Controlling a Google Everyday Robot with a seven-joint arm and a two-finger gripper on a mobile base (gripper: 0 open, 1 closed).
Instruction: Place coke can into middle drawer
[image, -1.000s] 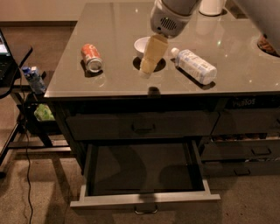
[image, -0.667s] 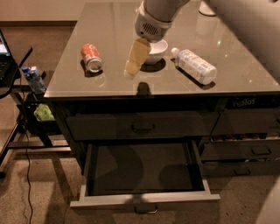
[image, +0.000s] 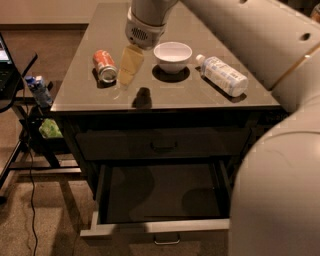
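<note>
1. The gripper (image: 126, 75) hangs over the table (image: 165, 97), just right of the can (image: 105, 66); how wide it stands, I cannot tell.
2. The can lies on its side; its print is unreadable.
3. The drawer (image: 150, 227) below stands open.

The lone camera looks steeply down, from close in front, at the dark glossy-topped cabinet (image: 190, 96). The tan gripper (image: 129, 67) hangs upper left of centre.

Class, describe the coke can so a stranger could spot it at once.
On the dark tabletop above the open drawer, look left of the gripper. The coke can lies there on its side, red, unlike the white bowl and white bottle.
</note>
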